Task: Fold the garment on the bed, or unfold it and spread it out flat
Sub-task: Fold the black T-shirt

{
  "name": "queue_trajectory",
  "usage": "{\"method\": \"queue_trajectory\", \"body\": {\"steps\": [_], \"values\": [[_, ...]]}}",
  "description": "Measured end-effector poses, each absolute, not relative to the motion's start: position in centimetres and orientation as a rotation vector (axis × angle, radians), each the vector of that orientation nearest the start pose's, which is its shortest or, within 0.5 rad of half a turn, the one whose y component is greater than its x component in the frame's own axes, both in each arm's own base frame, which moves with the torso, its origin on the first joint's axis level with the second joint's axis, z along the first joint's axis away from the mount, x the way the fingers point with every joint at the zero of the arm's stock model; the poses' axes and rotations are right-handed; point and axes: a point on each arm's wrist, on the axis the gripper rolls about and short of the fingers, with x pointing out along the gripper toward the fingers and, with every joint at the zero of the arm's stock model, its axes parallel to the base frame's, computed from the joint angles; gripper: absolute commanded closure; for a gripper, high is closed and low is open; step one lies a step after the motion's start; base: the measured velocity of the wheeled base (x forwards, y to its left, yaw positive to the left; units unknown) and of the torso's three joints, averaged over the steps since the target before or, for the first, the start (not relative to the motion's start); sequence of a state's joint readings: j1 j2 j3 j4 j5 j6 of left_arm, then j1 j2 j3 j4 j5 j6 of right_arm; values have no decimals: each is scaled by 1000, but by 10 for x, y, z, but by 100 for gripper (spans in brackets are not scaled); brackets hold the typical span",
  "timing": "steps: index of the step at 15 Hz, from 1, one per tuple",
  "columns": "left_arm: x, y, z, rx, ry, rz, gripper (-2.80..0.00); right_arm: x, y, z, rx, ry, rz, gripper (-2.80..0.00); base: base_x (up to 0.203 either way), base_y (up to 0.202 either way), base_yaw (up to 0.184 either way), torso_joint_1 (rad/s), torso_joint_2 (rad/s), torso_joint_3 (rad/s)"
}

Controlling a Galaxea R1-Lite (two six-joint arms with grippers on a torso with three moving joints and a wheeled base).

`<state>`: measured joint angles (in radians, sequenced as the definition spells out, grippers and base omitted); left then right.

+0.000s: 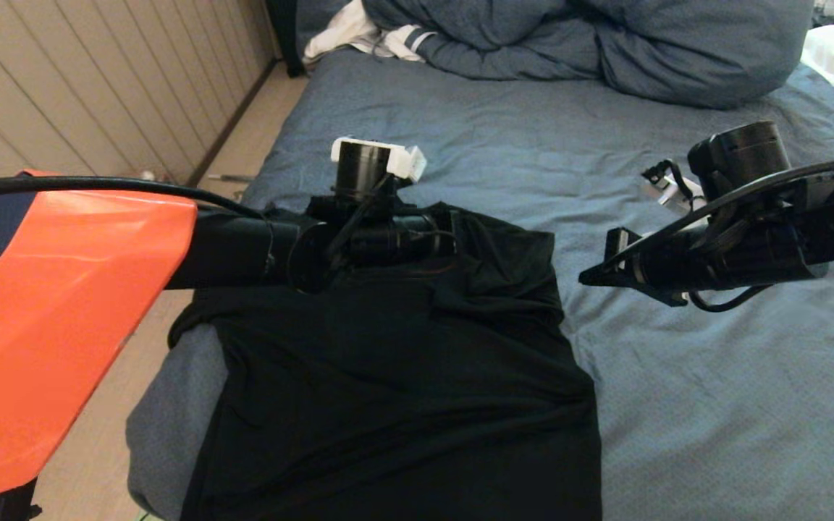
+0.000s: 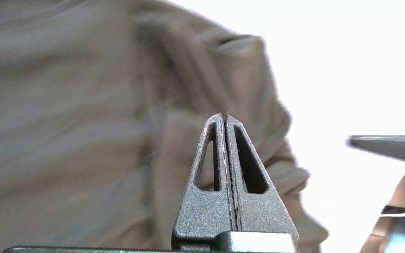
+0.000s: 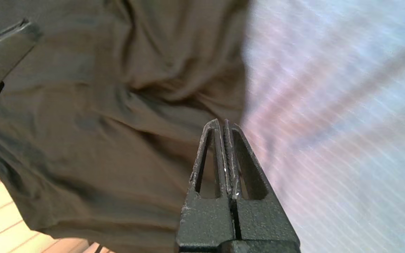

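Both pincers pressed together, empty; garment plain-side up (hem cut off)

I'm seeing garment: matt black soft cloth, creased | bed: wrinkled slate-blue woven sheet | left end effector: grainy matt grey plastic fingers | my left arm cover: glossy orange, smooth

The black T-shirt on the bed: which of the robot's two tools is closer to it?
The left. The left tool, shut and empty, hangs right over the black T-shirt near its far end. The right tool, also shut, is off to the shirt's right side, above the bare blue sheet.
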<state>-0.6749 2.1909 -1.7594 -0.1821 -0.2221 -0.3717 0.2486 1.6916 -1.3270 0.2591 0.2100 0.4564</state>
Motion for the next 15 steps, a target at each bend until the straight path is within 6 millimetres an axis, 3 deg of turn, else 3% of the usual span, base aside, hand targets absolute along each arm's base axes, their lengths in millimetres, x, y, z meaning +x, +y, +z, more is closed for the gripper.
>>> {"method": "queue_trajectory", "body": {"steps": [3, 5, 8, 11, 15], "values": [[356, -324, 208, -256, 405, -887, 0, 315, 94, 242, 423, 732, 312, 0, 0, 0, 0, 0, 0, 0], [355, -342, 189, -222, 425, -911, 0, 323, 101, 236, 423, 748, 320, 0, 0, 0, 0, 0, 0, 0], [362, -351, 162, -207, 460, -906, 0, 326, 109, 220, 413, 805, 331, 0, 0, 0, 0, 0, 0, 0], [380, -343, 144, -211, 466, -871, 0, 328, 118, 199, 399, 856, 339, 0, 0, 0, 0, 0, 0, 0], [399, -324, 137, -223, 467, -822, 0, 326, 115, 172, 387, 893, 327, 0, 0, 0, 0, 0, 0, 0]]}}
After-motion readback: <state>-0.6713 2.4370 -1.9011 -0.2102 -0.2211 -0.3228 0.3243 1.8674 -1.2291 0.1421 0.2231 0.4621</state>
